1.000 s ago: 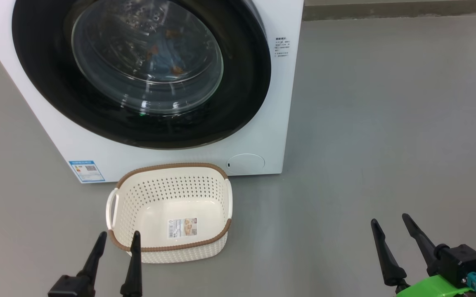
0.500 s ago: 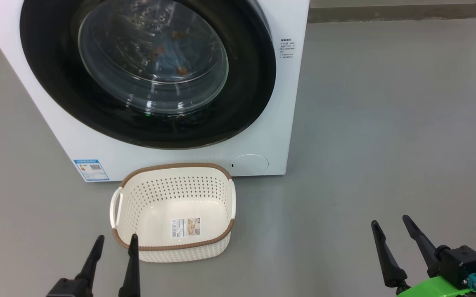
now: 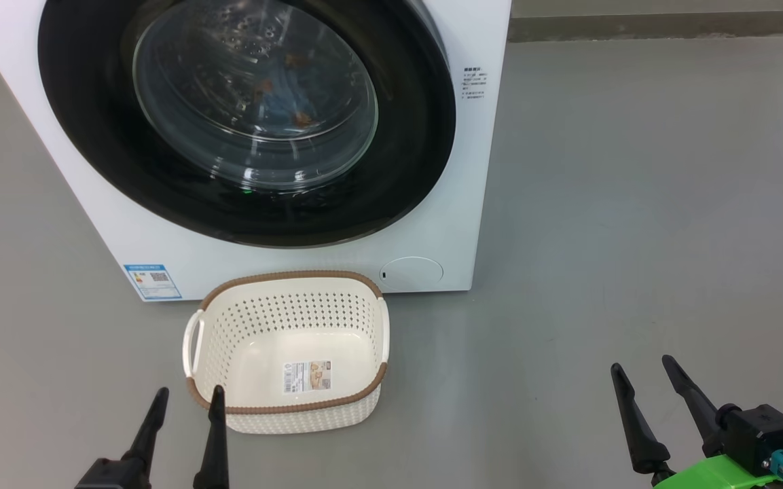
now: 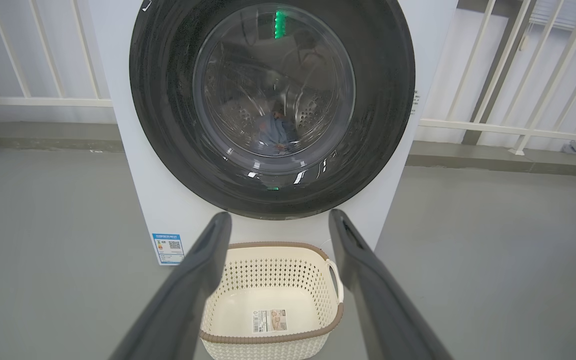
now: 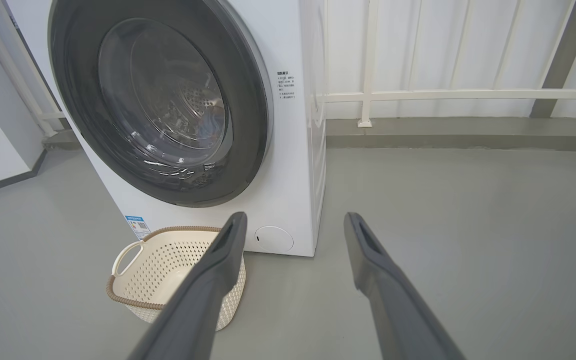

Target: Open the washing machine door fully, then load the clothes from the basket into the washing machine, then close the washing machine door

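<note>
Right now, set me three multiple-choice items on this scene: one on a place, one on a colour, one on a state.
1. Where is the basket?
A. On the floor, in front of the washing machine
B. On top of the machine
C. Inside the drum

2. What colour is the basket's rim?
A. Green
B. Black
C. Brown

3. How is the washing machine door?
A. Wide open
B. Shut
C. Taken off

Key:
1 A: it stands on the grey floor just below the door.
2 C: a brown woven-look band runs round the top of the cream walls.
3 B: the black rim lies flush on the white front, and the clothes show through its glass.
</note>
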Motion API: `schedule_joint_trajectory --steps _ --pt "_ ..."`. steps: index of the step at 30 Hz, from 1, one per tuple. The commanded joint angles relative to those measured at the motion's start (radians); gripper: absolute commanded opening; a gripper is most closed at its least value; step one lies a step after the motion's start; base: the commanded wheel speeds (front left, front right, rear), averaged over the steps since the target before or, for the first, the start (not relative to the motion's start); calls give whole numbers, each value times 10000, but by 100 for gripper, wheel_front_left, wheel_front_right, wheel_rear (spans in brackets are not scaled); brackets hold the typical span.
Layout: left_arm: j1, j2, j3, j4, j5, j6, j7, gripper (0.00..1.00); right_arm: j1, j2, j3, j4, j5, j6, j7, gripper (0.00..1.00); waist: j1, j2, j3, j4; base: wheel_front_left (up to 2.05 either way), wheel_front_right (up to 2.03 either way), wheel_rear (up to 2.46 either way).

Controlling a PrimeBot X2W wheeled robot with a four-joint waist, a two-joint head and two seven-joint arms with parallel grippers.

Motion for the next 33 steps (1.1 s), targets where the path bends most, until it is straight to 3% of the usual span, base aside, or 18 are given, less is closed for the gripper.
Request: schedule_joint_trajectory --steps 1,2,3,12,16,21,33 --pt "-263 170 319 -293 -116 94 -42 100 -88 -53 208 -237 74 4 -36 100 0 0 4 7 0 0 0" --pt "-270 173 309 -294 -119 96 -42 100 -91 -53 209 -234 75 4 -34 100 0 0 10 12 0 0 0" --pt "0 7 -17 -1 -14 1 0 0 0 2 0 2 1 0 -1 0 0 0 9 12 0 0 0" --pt "278 -305 -103 789 -289 -41 51 0 29 54 46 931 308 0 17 0 2 0 16 0 0 0 0" --pt "229 -305 -9 816 -720 -103 130 0 -31 30 54 997 788 0 47 0 23 0 -2 -36 0 0 0" --pt "149 -307 105 870 -1258 -181 230 0 -127 2 61 1107 1390 0 82 0 2 0 21 -76 0 0 0" --pt "-41 -318 364 1000 -2436 -358 457 0 -334 -52 61 1327 2705 1 170 0 0 0 39 -161 0 0 0"
